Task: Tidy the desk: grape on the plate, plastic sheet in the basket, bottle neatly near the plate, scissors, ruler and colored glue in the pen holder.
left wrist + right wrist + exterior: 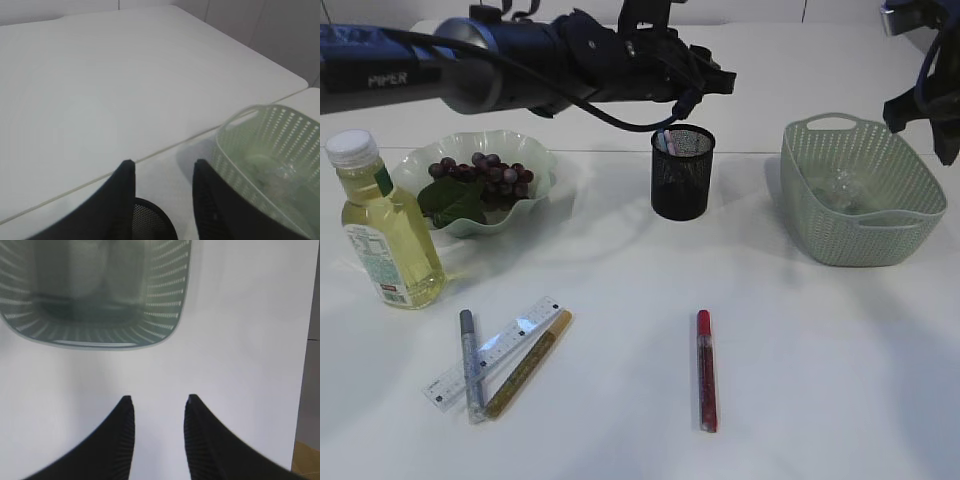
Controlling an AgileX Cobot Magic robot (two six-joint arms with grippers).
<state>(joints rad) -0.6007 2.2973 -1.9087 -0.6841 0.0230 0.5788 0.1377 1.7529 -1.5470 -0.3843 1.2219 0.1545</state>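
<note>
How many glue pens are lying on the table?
3. A silver glue pen and a gold glue pen lie crossed with the ruler at front left; a red glue pen lies alone mid-front. The pen holder may hide more.

A white table (75,100) spreads out beneath and ahead of the left claw (162,167). A thin seam (170,146) crosses it slantwise, just beyond that claw's tips. Farther off, up and to the right of the claw, stands a pale panelled wall (260,30). More bare tabletop lies under the right claw (157,400). Well to that claw's right the table ends at a straight edge, with a brown patch (307,460) below it, too blurred to identify.
</note>
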